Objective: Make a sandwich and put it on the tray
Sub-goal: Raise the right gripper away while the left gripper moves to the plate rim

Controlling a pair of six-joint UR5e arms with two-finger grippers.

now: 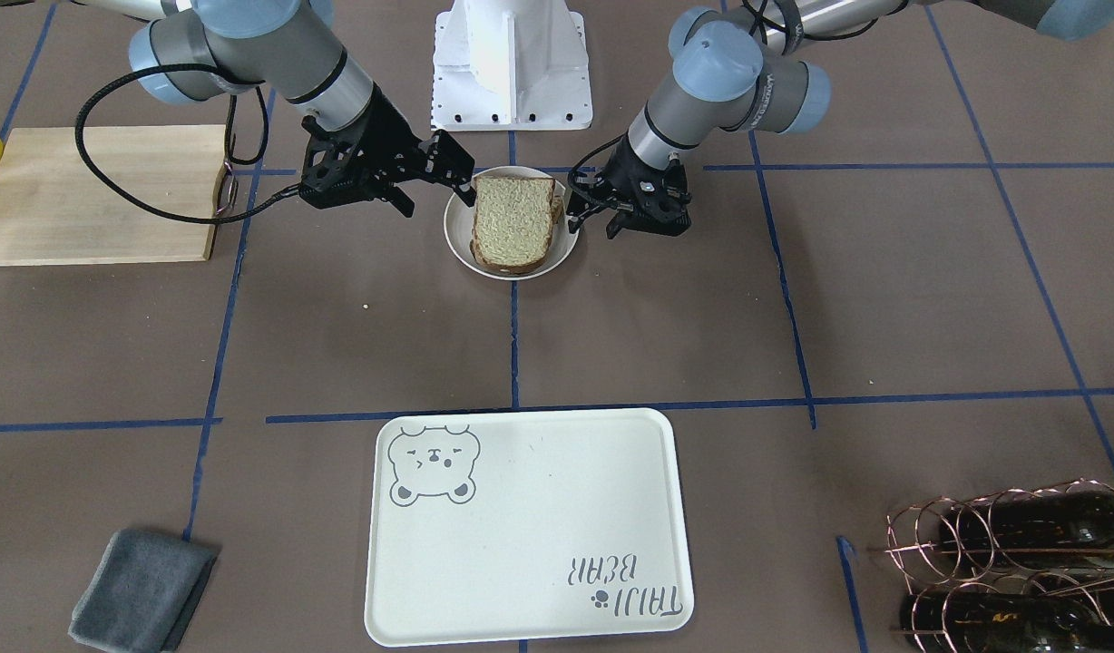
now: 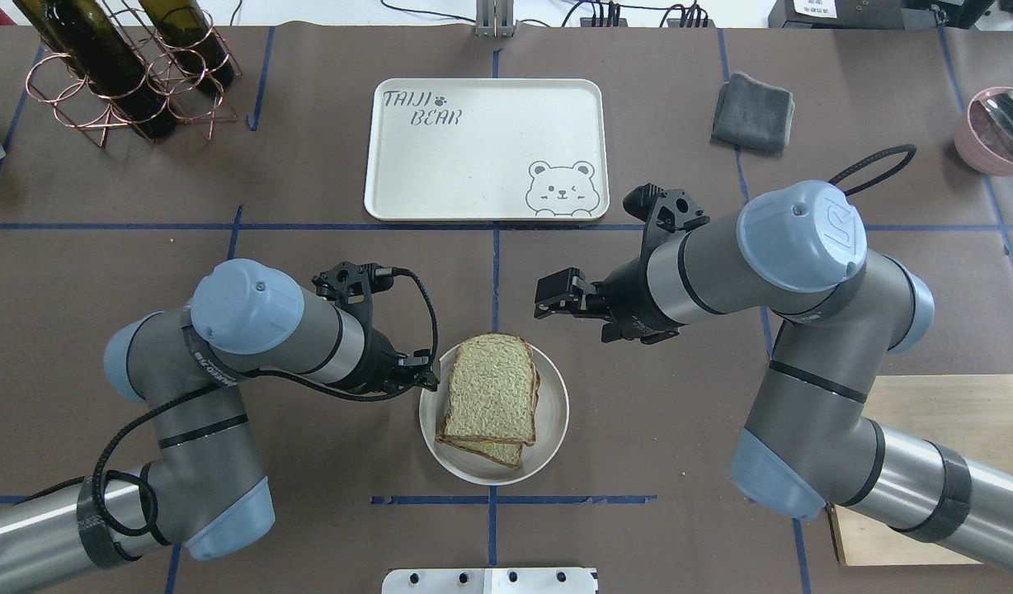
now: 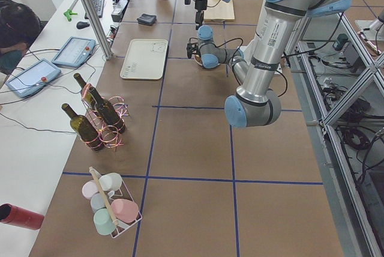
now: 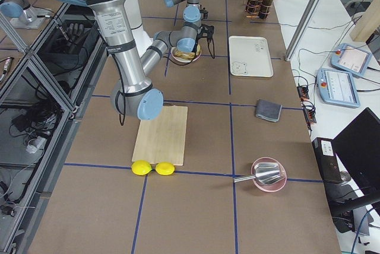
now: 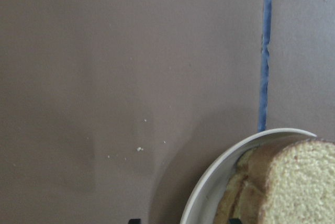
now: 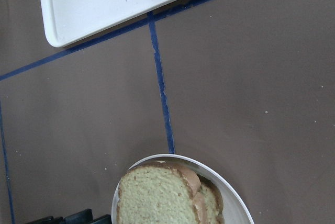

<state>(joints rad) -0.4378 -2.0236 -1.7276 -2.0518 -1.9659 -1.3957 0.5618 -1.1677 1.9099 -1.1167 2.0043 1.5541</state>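
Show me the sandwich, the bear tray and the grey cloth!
sandwich [image 2: 492,388]: overhead exterior view, middle of the top bread slice.
tray [image 2: 473,157]: overhead exterior view, bare middle of its floor.
grey cloth [image 2: 752,111]: overhead exterior view, centre of the folded cloth.

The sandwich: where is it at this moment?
Overhead view: the sandwich lies on the small round plate near the robot's base, between the left gripper and right gripper, short of the tray.

Could not see beneath the top slice of the sandwich [image 2: 492,388]. Cropped at the bottom edge in the 2 wrist views, with only its upper part showing. Lost most of the tray [image 6: 104,9] past the right wrist view's top edge.
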